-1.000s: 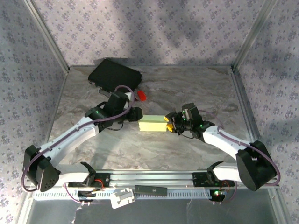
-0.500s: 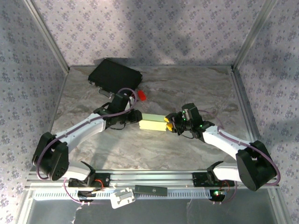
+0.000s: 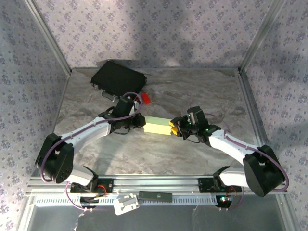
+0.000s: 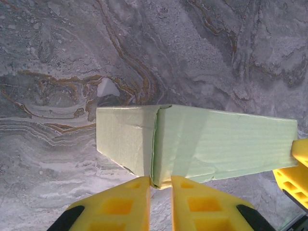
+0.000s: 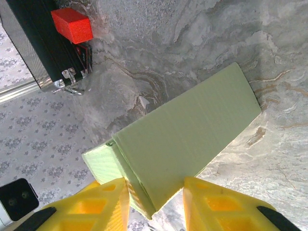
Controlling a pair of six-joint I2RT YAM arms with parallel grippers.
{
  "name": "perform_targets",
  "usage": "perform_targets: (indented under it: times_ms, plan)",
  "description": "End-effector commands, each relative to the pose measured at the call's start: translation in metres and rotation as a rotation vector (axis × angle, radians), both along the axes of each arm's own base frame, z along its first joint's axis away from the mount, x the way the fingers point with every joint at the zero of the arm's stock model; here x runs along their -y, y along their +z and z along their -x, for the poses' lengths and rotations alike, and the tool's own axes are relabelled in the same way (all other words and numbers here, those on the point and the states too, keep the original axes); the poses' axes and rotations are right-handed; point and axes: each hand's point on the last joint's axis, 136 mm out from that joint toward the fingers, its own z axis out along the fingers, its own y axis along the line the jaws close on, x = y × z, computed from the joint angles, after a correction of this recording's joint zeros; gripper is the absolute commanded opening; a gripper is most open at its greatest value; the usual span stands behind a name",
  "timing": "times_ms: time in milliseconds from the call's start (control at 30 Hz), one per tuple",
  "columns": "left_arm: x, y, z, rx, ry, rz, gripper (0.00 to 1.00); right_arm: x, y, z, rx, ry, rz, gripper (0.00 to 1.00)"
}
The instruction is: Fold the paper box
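1. Position: the paper box (image 3: 158,126) is held up near the middle of the tabletop (image 3: 202,91), with its long axis running from 9 to 3 o'clock in the overhead view. It is already formed into a closed rectangular shape.
2. Right tool (image 3: 174,128): it is set at the box's 3 o'clock end. In its own wrist view the right tool (image 5: 154,192) is spread to the box's width and closed against the end, which is held between the fingers.
3. Left tool (image 3: 140,121): it is placed at the 9 o'clock end. In its wrist view the left tool (image 4: 161,183) is drawn almost together, leaving a slim slit at the corner seam. Whether card is pinched there cannot be told.
4. Condition: light wrinkling is noted beside the seam on the paper box (image 4: 202,144).
5. Risks, as judged:
   - The thin card could be buckled if the two ends are pressed towards each other.
   - The end flap could spring open if it is released before it is tucked.
   - The box could be twisted out of the right hold by an off-centre push.
6. A black case (image 3: 119,78) and a red block (image 3: 146,98) lie towards 11 o'clock, apart from the box.
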Motion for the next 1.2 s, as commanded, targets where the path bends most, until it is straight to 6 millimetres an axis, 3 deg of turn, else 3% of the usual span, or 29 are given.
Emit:
perform_targets:
  times_ms: [0,200,367,500,633,767,833,900,933,1000,1033,1067,1167]
  plan:
    - [-0.007,0.0,0.006,0.002,0.0,-0.009,0.16,0.009,-0.014,0.008,-0.039,0.015,0.078,0.33]
    - [-0.027,0.049,0.019,0.113,0.046,0.019,0.35,0.008,-0.022,0.028,0.005,0.115,0.206,0.31]
    - [-0.041,0.083,0.026,0.176,0.057,0.03,0.38,0.009,-0.023,0.062,0.08,0.206,0.37,0.31]
    - [-0.037,0.079,0.027,0.168,0.05,0.056,0.38,0.013,-0.027,0.079,0.146,0.223,0.455,0.32]
    - [-0.03,0.066,0.025,0.145,0.042,0.074,0.37,0.013,-0.033,0.08,0.171,0.229,0.454,0.33]
    - [-0.032,0.068,0.023,0.155,0.044,0.072,0.37,0.014,-0.011,0.073,0.225,0.255,0.505,0.36]
    - [-0.035,0.072,0.021,0.164,0.048,0.072,0.37,0.019,0.005,0.068,0.266,0.265,0.558,0.46]
    - [-0.043,0.077,0.018,0.168,0.065,0.081,0.37,0.032,0.021,0.062,0.313,0.268,0.629,0.73]
    - [-0.051,0.078,0.015,0.166,0.086,0.082,0.38,0.043,0.028,0.06,0.327,0.272,0.676,0.98]
    - [-0.07,0.08,0.007,0.171,0.139,0.08,0.43,0.082,0.039,0.053,0.325,0.218,0.822,0.99]
    - [-0.083,0.08,0.003,0.173,0.176,0.08,0.6,0.106,0.046,0.051,0.317,0.175,0.908,0.99]
    - [-0.095,0.08,-0.002,0.186,0.204,0.079,0.99,0.132,0.051,0.05,0.3,0.115,0.994,0.99]
    - [-0.134,0.071,-0.012,0.233,0.295,-0.005,1.0,0.197,0.055,0.053,0.236,-0.076,1.125,0.99]
